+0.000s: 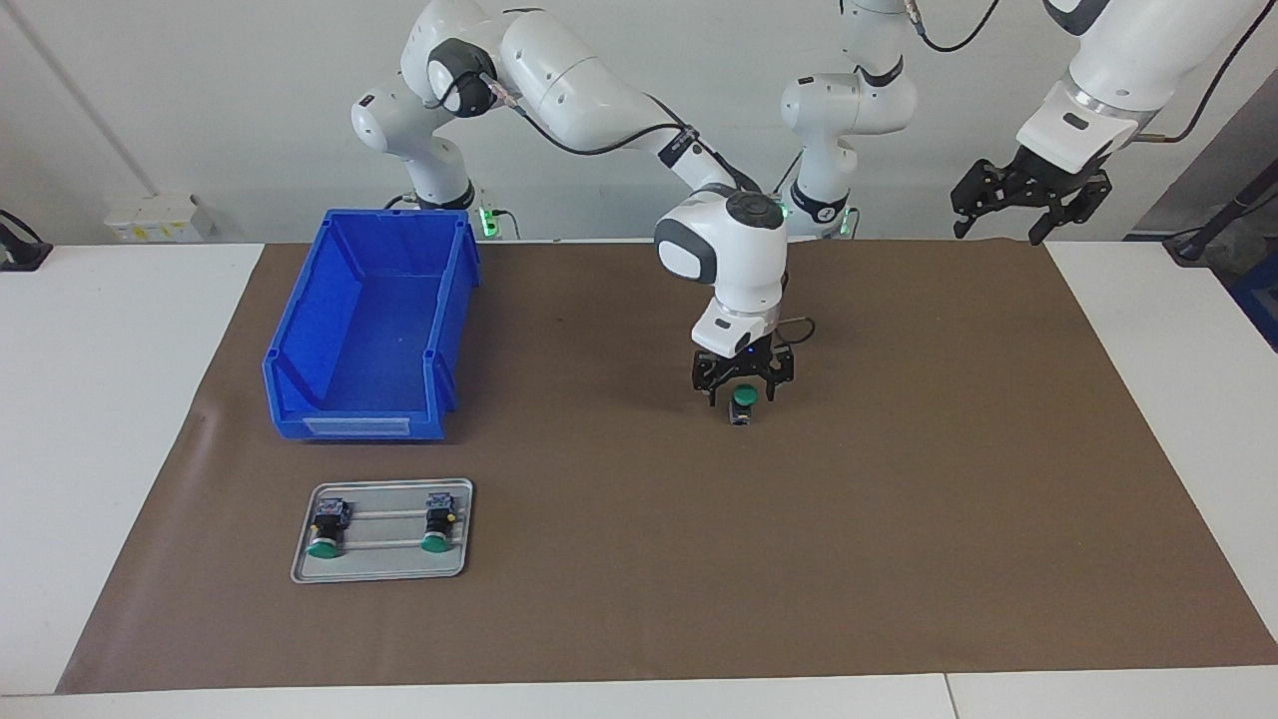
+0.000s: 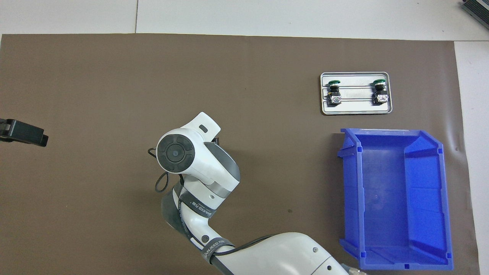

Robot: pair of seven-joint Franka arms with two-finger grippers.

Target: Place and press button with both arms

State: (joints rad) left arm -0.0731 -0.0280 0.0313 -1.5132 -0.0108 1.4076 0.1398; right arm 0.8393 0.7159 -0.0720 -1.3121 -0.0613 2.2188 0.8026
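Observation:
My right gripper (image 1: 742, 392) is low over the middle of the brown mat (image 1: 899, 479), open over the button (image 1: 740, 404). The button is upright, green cap up, with its lower end on the mat. In the overhead view the right arm's wrist (image 2: 175, 152) hides the button. Two identical buttons (image 1: 326, 525) (image 1: 437, 520) lie on a small metal tray (image 1: 384, 564); they also show in the overhead view (image 2: 334, 91) (image 2: 379, 91). My left gripper (image 1: 1028, 205) waits open, raised at the left arm's end of the table; its tip shows in the overhead view (image 2: 23, 131).
A blue open bin (image 1: 369, 320) stands on the mat toward the right arm's end, nearer to the robots than the metal tray; it also shows in the overhead view (image 2: 393, 198). White table surface (image 1: 100, 399) borders the mat.

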